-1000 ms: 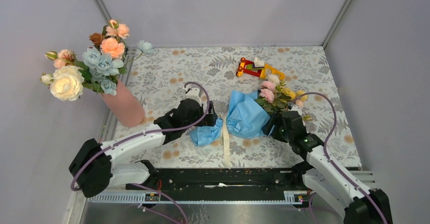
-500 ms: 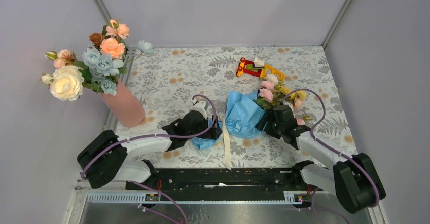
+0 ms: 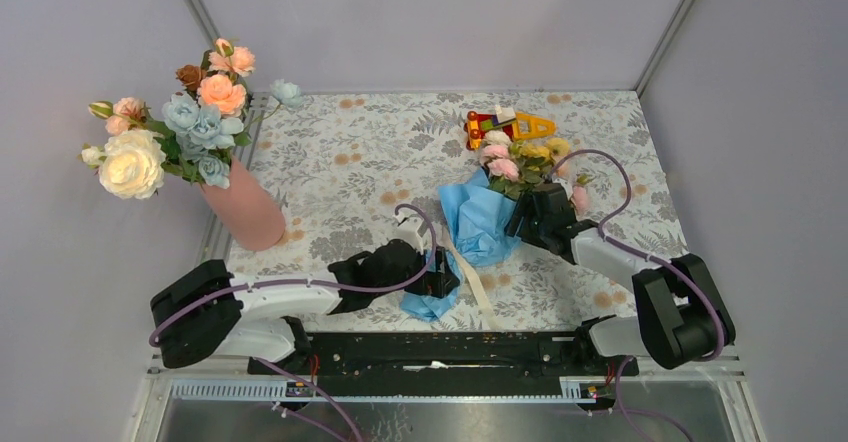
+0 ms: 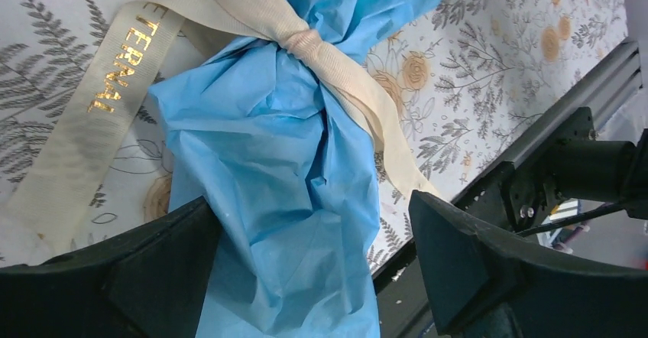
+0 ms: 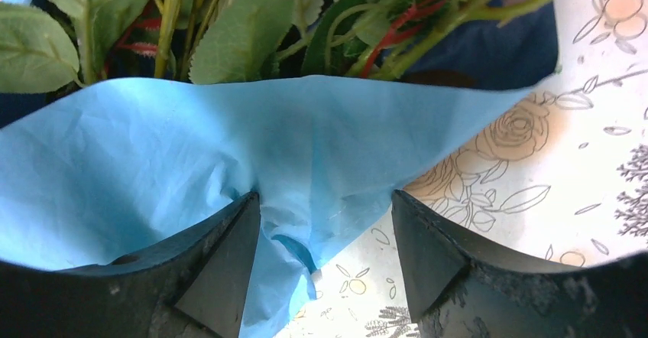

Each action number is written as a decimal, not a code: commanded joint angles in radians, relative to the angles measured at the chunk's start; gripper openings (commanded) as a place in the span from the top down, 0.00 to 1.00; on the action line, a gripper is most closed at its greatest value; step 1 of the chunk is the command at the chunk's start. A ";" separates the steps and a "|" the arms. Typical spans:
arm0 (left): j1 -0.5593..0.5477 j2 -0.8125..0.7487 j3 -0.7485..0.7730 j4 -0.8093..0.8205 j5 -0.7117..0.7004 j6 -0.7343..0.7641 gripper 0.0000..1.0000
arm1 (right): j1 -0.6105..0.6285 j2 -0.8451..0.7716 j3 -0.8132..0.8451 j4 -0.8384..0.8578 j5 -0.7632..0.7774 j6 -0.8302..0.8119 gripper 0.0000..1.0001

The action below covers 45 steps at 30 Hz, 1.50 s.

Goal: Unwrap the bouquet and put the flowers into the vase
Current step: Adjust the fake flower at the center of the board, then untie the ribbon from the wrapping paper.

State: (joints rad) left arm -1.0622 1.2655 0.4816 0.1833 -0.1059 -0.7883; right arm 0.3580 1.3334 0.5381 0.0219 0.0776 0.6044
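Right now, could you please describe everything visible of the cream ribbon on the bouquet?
The cream ribbon is a flat, woven-looking band knotted round the narrow neck of the bouquet, over its crinkled blue paper. One tail, lettered in gold, lies on the floral table cover; the other trails toward the near edge. The open left tool straddles the paper below the knot, clear of the ribbon.

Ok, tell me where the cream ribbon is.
Top view, centre-front: the cream ribbon is knotted round the blue paper, beside the left gripper.
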 commanded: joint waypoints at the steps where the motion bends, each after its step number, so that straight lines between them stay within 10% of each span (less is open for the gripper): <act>1: -0.021 -0.033 0.019 0.069 -0.015 -0.055 0.09 | -0.019 0.006 0.055 0.027 -0.010 -0.049 0.29; 11: 0.029 -0.260 0.102 -0.199 -0.112 0.074 0.01 | -0.021 -0.310 -0.016 -0.219 -0.124 -0.058 0.17; 21: 0.235 -0.271 -0.035 -0.127 0.033 0.061 0.01 | 0.020 -0.515 -0.087 -0.221 -0.498 -0.104 0.24; 33: 0.260 -0.274 -0.081 -0.235 -0.046 0.046 0.11 | 0.356 -0.399 -0.151 0.046 -0.336 0.038 0.34; 45: 0.253 -0.196 -0.079 -0.282 -0.133 0.008 0.31 | 0.385 -0.418 -0.174 0.061 -0.252 0.055 0.37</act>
State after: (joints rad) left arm -0.8078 1.0733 0.3977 -0.1341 -0.1967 -0.7593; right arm 0.7341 0.9485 0.3641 0.0582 -0.2287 0.6601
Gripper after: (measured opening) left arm 0.697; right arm 0.633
